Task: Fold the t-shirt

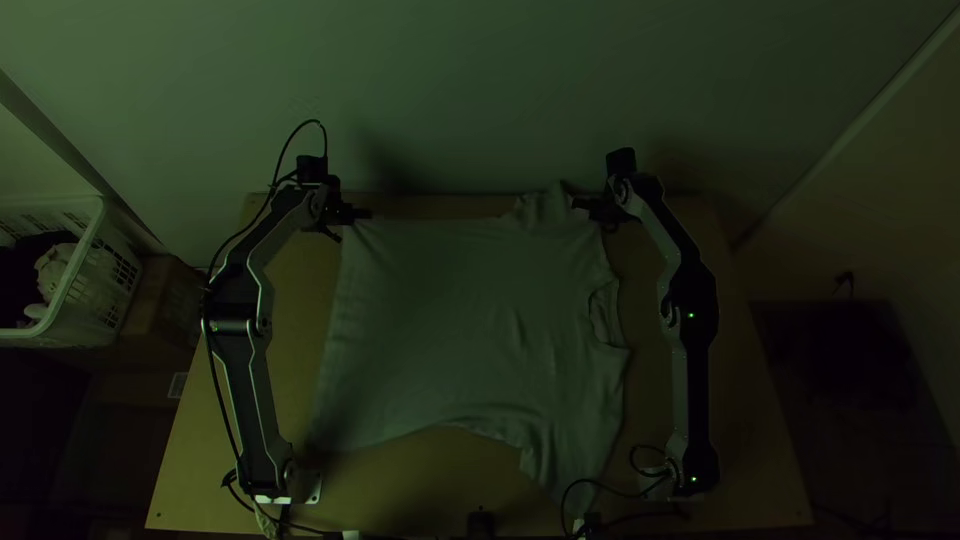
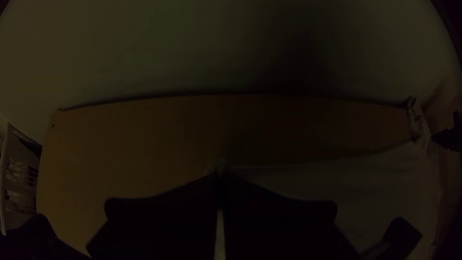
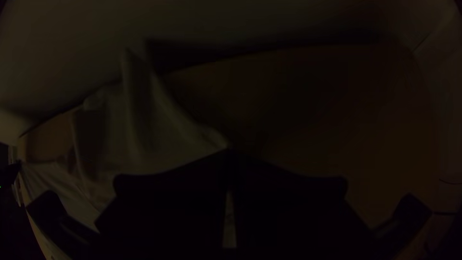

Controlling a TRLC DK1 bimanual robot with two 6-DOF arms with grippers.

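The t-shirt (image 1: 450, 310) is laid out in one spread layer between and nearside of the two hands, with the hem (image 1: 333, 340) running from the left hand toward the arms' bases and the collar (image 1: 603, 315) nearside of the right hand. A far corner of the hem is pinched in the left hand (image 1: 360, 214), its fingers closed on the cloth. A bit of fabric by the far sleeve (image 1: 545, 205) is pinched in the right hand (image 1: 586, 206); the sleeve itself is rumpled just beside that hand, toward the left one.

The step in hand seems to be a pull away from the bases to lay the shirt taut and flat. For that, both hands should be raised together and the span between them kept taut, then carried away from the bases at one pace. The cloth is best lowered before it is let go, so that the hem is left flat. If the right hand is led too fast, the loose sleeve may be tucked under (a small lump, but an annoying one).

Under the shirt is a light wooden desk (image 1: 295, 350), a bare strip of it left beyond the hands. A pale wall (image 1: 450, 90) is seen farther off, and a white basket (image 1: 112, 268) holding cloth stands well outward of the left hand.
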